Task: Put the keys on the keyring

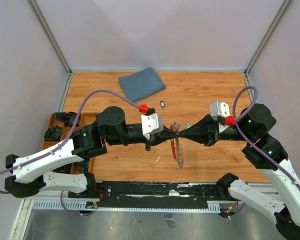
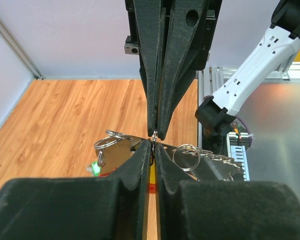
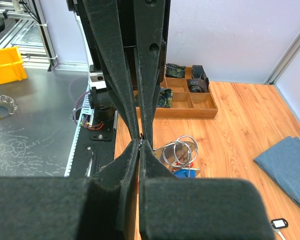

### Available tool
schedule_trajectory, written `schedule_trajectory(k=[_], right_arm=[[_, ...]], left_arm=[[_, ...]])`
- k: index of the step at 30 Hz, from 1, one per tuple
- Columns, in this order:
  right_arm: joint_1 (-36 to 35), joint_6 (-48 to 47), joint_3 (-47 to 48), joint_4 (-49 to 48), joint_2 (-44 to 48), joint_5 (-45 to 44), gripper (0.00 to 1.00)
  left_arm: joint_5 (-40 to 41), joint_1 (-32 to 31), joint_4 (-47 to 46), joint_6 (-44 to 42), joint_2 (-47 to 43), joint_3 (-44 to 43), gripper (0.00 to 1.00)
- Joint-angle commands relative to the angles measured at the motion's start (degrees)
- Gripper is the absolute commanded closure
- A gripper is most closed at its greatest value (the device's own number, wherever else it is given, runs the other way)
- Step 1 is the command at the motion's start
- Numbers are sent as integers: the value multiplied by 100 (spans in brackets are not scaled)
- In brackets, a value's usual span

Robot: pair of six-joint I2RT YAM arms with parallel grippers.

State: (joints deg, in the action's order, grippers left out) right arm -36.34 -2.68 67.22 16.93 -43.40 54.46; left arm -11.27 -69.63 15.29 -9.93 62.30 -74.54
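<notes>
— Behind left fingers (image 1: 166, 134)?
— Matte black wedges, then black wrist, pale grey camera block (image 1: 151, 123), red plug (image 1: 144, 108), purple cable (image 1: 97, 93), white forearm shell (image 1: 45, 162).
— Behind right fingers (image 1: 192, 133)?
— Same black joints. Second red plug (image 1: 230, 120), second purple cable (image 1: 242, 95), tiny green light (image 1: 249, 120).

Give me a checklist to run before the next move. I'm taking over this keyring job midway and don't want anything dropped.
1. Left gripper shut on the keyring: ok.
2. Right gripper shut on it too, tip to tip with the left: ok.
3. Keyring's red loop and chain hang below the two grippers, not dropped: ok.
4. Blue key threaded on: cannot tell; it hangs by the metal rings.
5. Yellow key located: cannot tell, not clearly seen.
6. Cloth clear of the work: ok, it lies at the far side.
</notes>
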Motion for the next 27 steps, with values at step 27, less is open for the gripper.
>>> schedule_trajectory(k=[27], right_arm=[[-66, -1496, 801, 2353, -616, -194, 69]], left_arm=[[239, -52, 1126, -527, 368, -690, 99]])
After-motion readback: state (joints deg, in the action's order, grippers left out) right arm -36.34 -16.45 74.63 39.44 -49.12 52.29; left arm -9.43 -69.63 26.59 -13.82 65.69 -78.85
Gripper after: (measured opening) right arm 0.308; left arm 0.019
